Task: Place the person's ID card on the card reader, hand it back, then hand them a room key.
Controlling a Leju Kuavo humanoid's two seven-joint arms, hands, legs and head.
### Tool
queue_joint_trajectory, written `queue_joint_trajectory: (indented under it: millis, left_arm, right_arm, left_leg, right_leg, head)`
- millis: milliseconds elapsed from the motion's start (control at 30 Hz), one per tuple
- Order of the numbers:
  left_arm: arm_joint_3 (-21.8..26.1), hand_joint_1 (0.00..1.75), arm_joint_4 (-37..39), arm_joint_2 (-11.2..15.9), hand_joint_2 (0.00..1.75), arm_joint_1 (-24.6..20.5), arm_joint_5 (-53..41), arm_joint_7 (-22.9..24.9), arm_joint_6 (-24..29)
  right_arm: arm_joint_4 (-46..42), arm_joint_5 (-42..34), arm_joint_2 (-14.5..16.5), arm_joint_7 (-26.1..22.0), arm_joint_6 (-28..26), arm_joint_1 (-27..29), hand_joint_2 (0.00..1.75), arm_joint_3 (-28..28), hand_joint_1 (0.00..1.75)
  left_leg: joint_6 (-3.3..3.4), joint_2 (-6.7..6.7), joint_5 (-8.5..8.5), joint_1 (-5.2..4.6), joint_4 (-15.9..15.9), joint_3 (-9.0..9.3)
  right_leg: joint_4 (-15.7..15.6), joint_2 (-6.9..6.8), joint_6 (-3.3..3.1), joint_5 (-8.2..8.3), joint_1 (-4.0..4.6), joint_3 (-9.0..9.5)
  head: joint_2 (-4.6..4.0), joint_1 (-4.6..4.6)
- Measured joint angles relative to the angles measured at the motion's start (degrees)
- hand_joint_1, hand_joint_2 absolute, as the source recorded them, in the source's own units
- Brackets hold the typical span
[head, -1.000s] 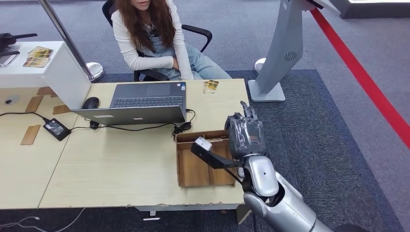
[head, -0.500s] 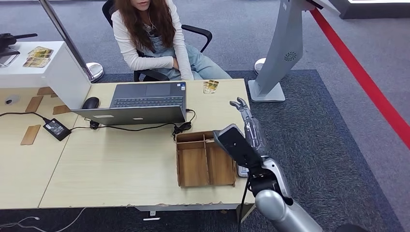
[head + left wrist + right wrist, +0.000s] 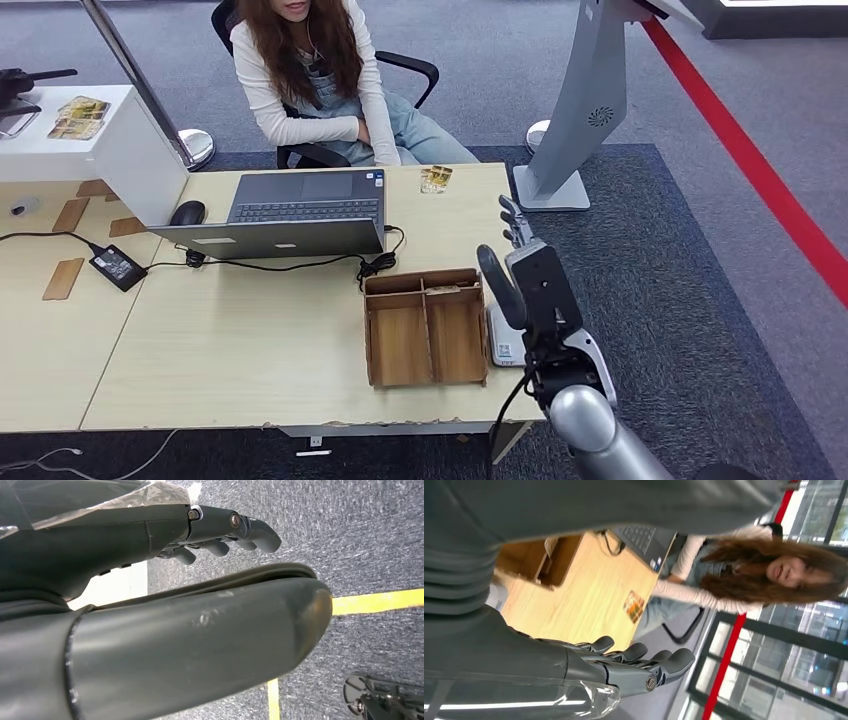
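— Nearest our body, what do we see?
— Our right hand (image 3: 527,275) raised over the table's (image 3: 250,340) right edge, fingers apart, empty. Our left hand (image 3: 220,527) hangs above carpet, fingers slightly curled, holding nothing.
— And beyond?
— Just beside the wooden tray (image 3: 426,326) lies the card reader (image 3: 503,340); farther off, the card (image 3: 436,179) rests at the far edge before the seated person (image 3: 320,80).

The pale wood-grain tabletop (image 3: 250,340) is carrying an open grey laptop (image 3: 290,212), sitting well to the left of the right hand (image 3: 528,285), with a black mouse (image 3: 187,212) lying just left of it. A brown wooden four-compartment tray (image 3: 425,325) is resting immediately left of that hand. A white flat card reader (image 3: 503,340) is lying beside the tray, under the hand. A small yellow-patterned card (image 3: 436,179) is lying at the far edge, ahead of the hand. A black power brick (image 3: 117,266) is trailing its cable far left.
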Motion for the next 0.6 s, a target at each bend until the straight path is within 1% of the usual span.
queue_joint_trajectory:
  millis: [33, 100, 167, 233, 333, 400, 467, 533, 600]
  left_arm:
    - [-0.01, 0.0, 0.0, 0.0, 0.0, -0.01, -0.08, -0.03, 0.0]
    - [-0.03, 0.0, 0.0, -0.01, 0.0, -0.04, -0.24, 0.02, 0.01]
    - [-0.04, 0.0, 0.0, -0.01, 0.0, -0.08, -0.39, 0.21, -0.01]
    - [-0.05, 0.0, 0.0, 0.0, 0.0, -0.12, -0.56, 0.49, -0.04]
    - [-0.06, 0.0, 0.0, 0.0, 0.0, -0.16, -0.86, 0.75, -0.16]
    - [-0.06, 0.0, 0.0, 0.0, 0.0, -0.19, -0.99, 0.86, -0.37]
    - [-0.06, 0.0, 0.0, -0.01, 0.0, -0.23, -1.05, 0.91, -0.55]
    - [-0.06, 0.0, 0.0, -0.02, 0.0, -0.25, -1.06, 0.92, -0.62]
    - [-0.06, 0.0, 0.0, -0.02, 0.0, -0.25, -1.05, 0.97, -0.67]
  right_arm:
    - [-0.22, 3.68, -0.08, 1.13, -0.26, -0.01, 0.87, -0.02, 0.0]
    - [-0.8, 15.4, -0.37, 4.7, -0.03, -0.12, 1.75, 0.08, 0.0]
    - [-1.51, 28.97, -0.69, 8.85, 1.66, -0.39, 1.75, 0.32, 0.0]
    - [-2.15, 40.94, -0.96, 12.4, 4.64, -0.75, 1.75, 0.74, 0.0]
    - [-2.58, 54.69, -1.23, 15.35, 9.55, -1.23, 1.75, 1.88, 0.0]
    - [-2.51, 61.36, -1.34, 16.07, 12.09, -1.6, 1.75, 3.06, 0.0]
    - [-2.33, 66.44, -1.43, 16.37, 13.86, -1.98, 1.75, 4.45, 0.0]
    - [-2.03, 68.63, -1.48, 16.41, 14.8, -2.28, 1.75, 5.76, 0.0]
    - [-1.67, 69.15, -1.49, 16.41, 15.29, -2.45, 1.75, 6.82, 0.0]
  left_leg:
    - [0.0, 0.0, 0.0, 0.0, 0.0, 0.0]
    - [0.0, 0.0, 0.0, 0.0, 0.0, 0.0]
    - [0.0, 0.0, 0.0, 0.0, 0.0, 0.0]
    - [0.0, 0.0, 0.0, 0.0, 0.0, -0.01]
    - [0.0, -0.01, 0.0, 0.01, 0.0, -0.02]
    - [0.0, -0.01, 0.0, 0.01, 0.0, -0.02]
    - [0.0, -0.01, 0.0, 0.01, 0.0, -0.03]
    - [0.0, -0.01, 0.0, 0.01, 0.0, -0.03]
    - [0.0, -0.01, 0.0, 0.01, 0.0, -0.03]
  right_leg:
    - [0.0, 0.0, 0.0, 0.0, 0.0, 0.0]
    - [0.0, 0.0, 0.0, 0.0, 0.0, 0.0]
    - [0.0, 0.0, 0.0, 0.0, 0.0, 0.0]
    - [0.0, 0.0, 0.0, 0.0, 0.0, 0.01]
    - [0.0, 0.0, 0.0, 0.0, 0.0, 0.01]
    - [0.0, 0.0, 0.0, 0.0, 0.0, 0.01]
    - [0.0, 0.0, 0.0, 0.0, 0.0, 0.01]
    - [0.0, 0.0, 0.0, 0.0, 0.0, 0.01]
    - [0.0, 0.0, 0.0, 0.0, 0.0, 0.01]
  head:
    - [0.0, 0.0]
    - [0.0, 0.0]
    - [-0.01, 0.0]
    - [-0.02, 0.0]
    - [-0.01, 0.0]
    - [-0.02, 0.0]
    - [-0.01, 0.0]
    - [0.0, 0.0]
    - [-0.01, 0.0]
